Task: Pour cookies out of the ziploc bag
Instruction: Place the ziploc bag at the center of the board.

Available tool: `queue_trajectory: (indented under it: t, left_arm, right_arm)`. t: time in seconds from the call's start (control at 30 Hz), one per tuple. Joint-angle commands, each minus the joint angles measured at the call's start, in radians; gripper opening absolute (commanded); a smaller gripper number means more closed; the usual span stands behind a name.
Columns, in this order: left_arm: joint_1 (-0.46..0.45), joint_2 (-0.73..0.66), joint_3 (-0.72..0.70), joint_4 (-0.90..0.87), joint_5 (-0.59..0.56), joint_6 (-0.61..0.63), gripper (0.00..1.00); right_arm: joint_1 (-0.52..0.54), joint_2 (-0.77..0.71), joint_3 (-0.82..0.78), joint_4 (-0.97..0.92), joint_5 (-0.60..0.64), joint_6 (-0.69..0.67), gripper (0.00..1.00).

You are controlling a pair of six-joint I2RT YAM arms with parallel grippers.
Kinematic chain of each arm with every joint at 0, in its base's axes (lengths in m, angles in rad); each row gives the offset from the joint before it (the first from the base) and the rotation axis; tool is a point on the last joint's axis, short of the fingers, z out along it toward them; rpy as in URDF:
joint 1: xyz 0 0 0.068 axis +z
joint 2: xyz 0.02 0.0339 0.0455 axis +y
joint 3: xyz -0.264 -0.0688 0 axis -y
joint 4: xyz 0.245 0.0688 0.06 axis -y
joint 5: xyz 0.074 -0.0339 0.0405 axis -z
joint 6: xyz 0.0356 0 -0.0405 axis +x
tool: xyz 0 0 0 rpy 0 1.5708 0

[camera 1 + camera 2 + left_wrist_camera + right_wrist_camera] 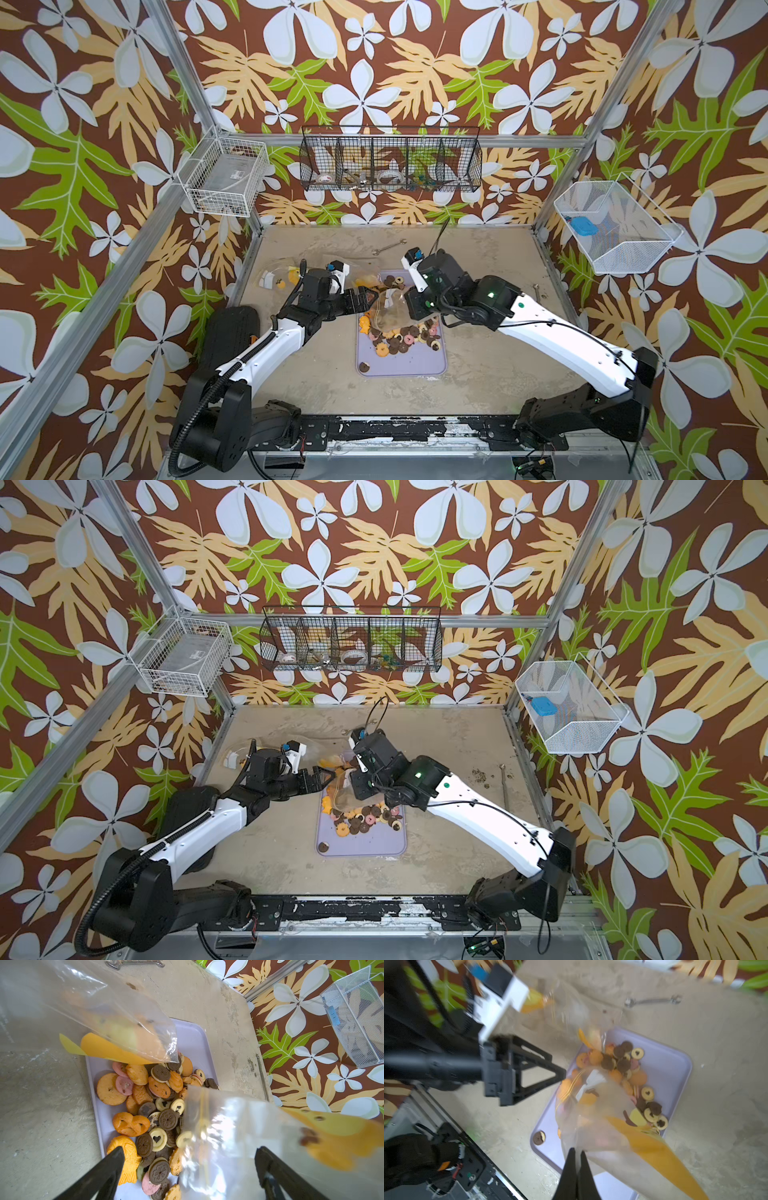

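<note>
My right hand (576, 1153) pinches one edge of the clear ziploc bag (602, 1132), which hangs just ahead of it above the lavender tray (675, 1064). My left hand (190, 1150) is spread wide close beside the bag, gripping nothing, and the cookies (158, 1105) lie heaped on the tray under both hands.
</note>
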Motion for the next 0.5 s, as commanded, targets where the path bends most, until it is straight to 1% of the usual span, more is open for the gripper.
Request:
queue_trajectory:
  t: [0.0,0.07,0.13,0.23,0.33,0.47]
  left_arm:
    - [0.005,-0.005,0.013,-0.018,-0.003,0.019,1.0]
    - [0.005,-0.005,0.013,-0.017,-0.003,0.019,1.0]
    - [0.005,-0.005,0.012,-0.016,-0.003,0.017,1.0]
    - [0.006,-0.009,0.012,-0.016,0.002,0.015,1.0]
    - [0.006,-0.02,0.012,-0.021,-0.001,0.017,1.0]
    - [0.007,-0.019,0.013,-0.027,0.001,0.022,1.0]
  right_arm:
    - [-0.001,-0.036,0.061,-0.027,0.058,-0.014,0.0]
    - [-0.002,-0.051,0.051,-0.013,0.064,-0.014,0.0]
    - [-0.018,-0.046,-0.036,0.041,0.033,-0.017,0.0]
    - [-0.028,0.001,-0.133,0.09,-0.026,-0.02,0.0]
    - [-0.03,0.028,-0.157,0.091,-0.035,-0.027,0.0]
    - [-0.042,0.022,-0.176,0.119,-0.053,-0.031,0.0]
